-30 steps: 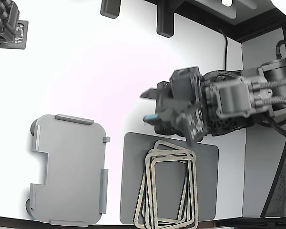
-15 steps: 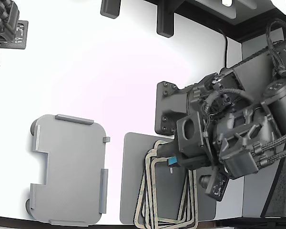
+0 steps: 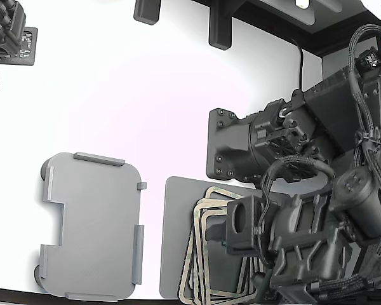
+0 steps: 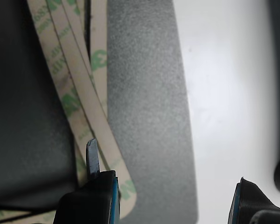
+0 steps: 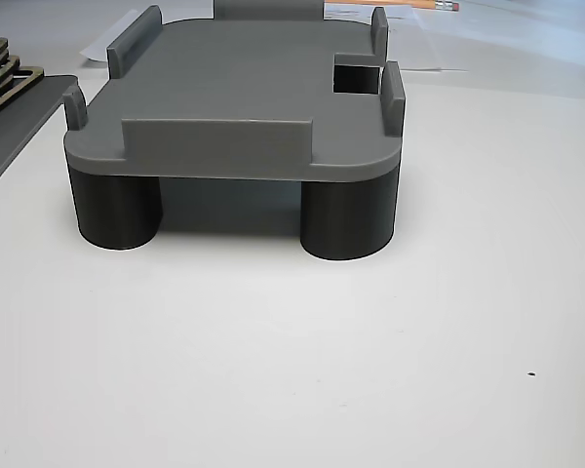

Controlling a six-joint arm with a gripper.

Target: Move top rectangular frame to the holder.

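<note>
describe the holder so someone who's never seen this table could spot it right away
On the white table, look toward the exterior view's left, away from the dark grey mat that carries the stack of tan frames. The holder is the light grey rounded-corner tray standing apart from that mat. Unlike the flat mat, it has raised rim tabs, a stepped notch on one long side and dark round legs.

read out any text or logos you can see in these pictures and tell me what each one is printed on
"3M": green logo printed repeatedly along the tan frames, seen close in the wrist view; several copies are cropped or blurred.
Frames in the exterior view: only green specks, too small to read.
Holder: no text.
</note>
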